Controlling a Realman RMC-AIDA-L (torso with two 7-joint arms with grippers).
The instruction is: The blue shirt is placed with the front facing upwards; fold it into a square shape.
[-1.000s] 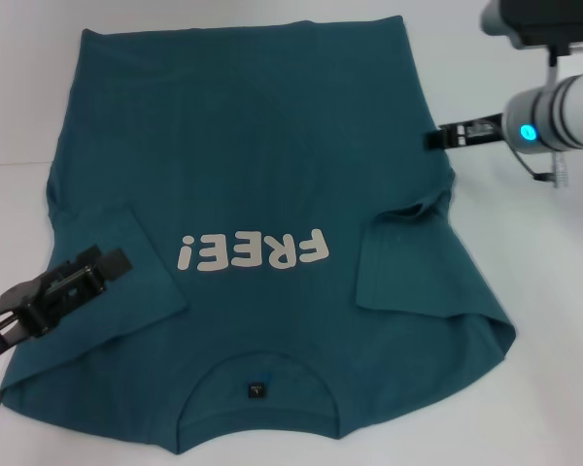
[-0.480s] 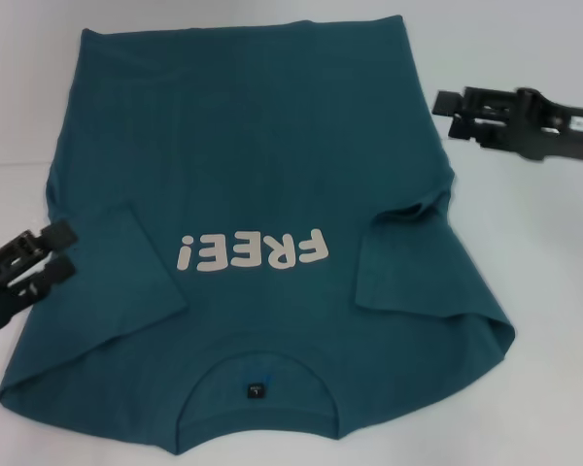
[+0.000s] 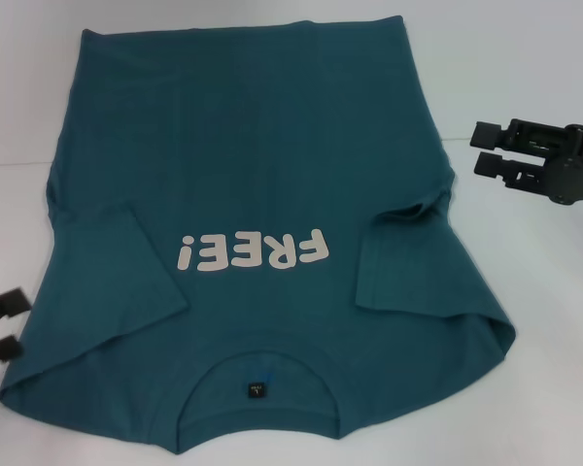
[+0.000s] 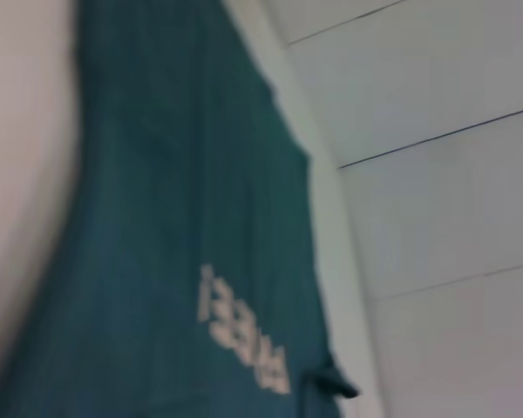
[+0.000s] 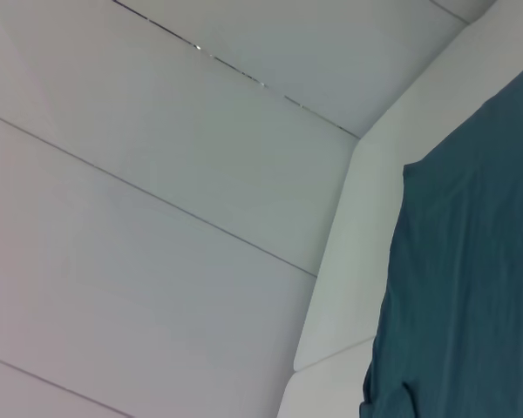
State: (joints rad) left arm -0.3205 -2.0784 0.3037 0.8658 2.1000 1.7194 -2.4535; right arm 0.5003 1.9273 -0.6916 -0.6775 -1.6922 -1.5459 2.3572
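Blue shirt (image 3: 262,175): lay flat, front up, on the white table (image 3: 544,311); collar at the near edge, hem toward the far edge; spanned most of the table's middle.
Print: white "FREE!" lettering (image 3: 252,252) across the chest, upside down as seen from the head view.
Collar: round neckline with a small black neck label (image 3: 257,390), close to the near edge.
Sleeves: both were folded inward over the body; left sleeve (image 3: 117,277) flat on the left side, right sleeve (image 3: 408,262) on the right with a bunched ridge above it.
Left gripper (image 3: 0,325): at the table's left edge, just beside the shirt's left shoulder; two fingertips showed with a plain gap between them, holding nothing; whether it touched the cloth could not be told.
Right gripper (image 3: 488,149): off the shirt's right side, near the right edge of the table, apart from the cloth; fingers spread with a narrow gap, empty.
Left wrist view: showed the blue shirt (image 4: 174,261) and its lettering; own fingers not seen.
Right wrist view: showed a shirt edge (image 5: 471,261) against the table and a panelled wall (image 5: 157,218).
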